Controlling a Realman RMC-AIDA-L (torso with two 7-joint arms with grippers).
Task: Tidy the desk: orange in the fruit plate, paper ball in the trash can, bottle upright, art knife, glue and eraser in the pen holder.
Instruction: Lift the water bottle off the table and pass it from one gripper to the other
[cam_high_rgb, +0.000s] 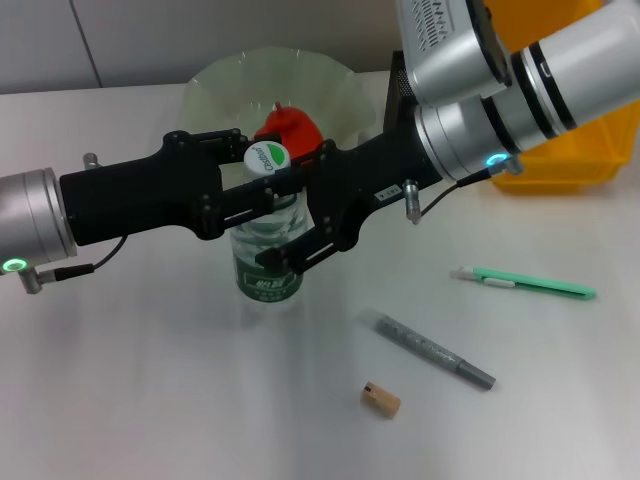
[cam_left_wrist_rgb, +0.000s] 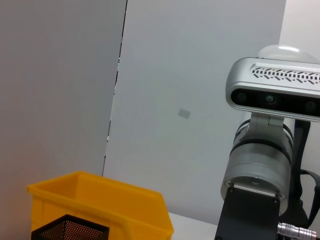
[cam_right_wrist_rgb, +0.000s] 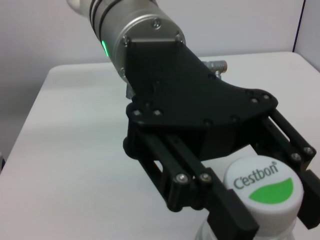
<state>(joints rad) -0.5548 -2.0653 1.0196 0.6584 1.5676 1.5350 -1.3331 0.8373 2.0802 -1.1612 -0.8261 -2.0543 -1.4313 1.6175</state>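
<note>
White desk (cam_high_rgb: 150, 400). Upright bottle (cam_high_rgb: 268, 262) near centre, before fruit plate (cam_high_rgb: 215, 85) holding orange (cam_high_rgb: 290, 128); neck clamped by left gripper (cam_high_rgb: 262, 190); body between open jaws of right gripper (cam_high_rgb: 285, 225).

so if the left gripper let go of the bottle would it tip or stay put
Probably stays: the bottle stands upright on the desk. Clear, so likely light; a nudge near the cap, where the left gripper closes, could topple it.
</note>
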